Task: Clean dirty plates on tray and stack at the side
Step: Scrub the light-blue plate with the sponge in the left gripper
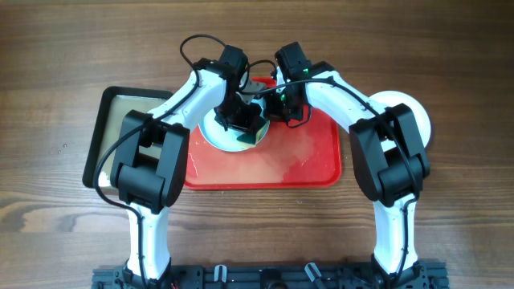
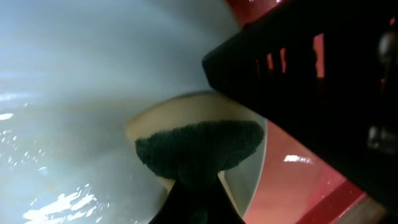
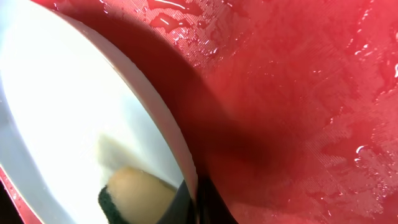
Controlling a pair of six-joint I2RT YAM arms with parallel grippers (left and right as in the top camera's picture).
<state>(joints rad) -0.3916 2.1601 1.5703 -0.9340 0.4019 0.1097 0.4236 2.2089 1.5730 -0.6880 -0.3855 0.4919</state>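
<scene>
A pale plate (image 1: 218, 138) lies on the left part of the red tray (image 1: 309, 164). My left gripper (image 1: 241, 120) is shut on a yellow-and-green sponge (image 1: 251, 133) and presses it onto the plate's inside. In the left wrist view the sponge (image 2: 199, 146) rests dark side up on the wet plate (image 2: 74, 74), held by my left gripper (image 2: 196, 202). My right gripper (image 1: 279, 108) is shut on the plate's right rim. The right wrist view shows the rim (image 3: 155, 112) between my right fingers (image 3: 194, 202), the sponge (image 3: 134, 193) and the wet tray (image 3: 298, 93).
A black tray (image 1: 120, 120) lies left of the red tray. A white plate or stack of plates (image 1: 414, 112) sits on the table to the right, partly hidden by my right arm. The right arm's black body (image 2: 311, 81) fills the upper right of the left wrist view.
</scene>
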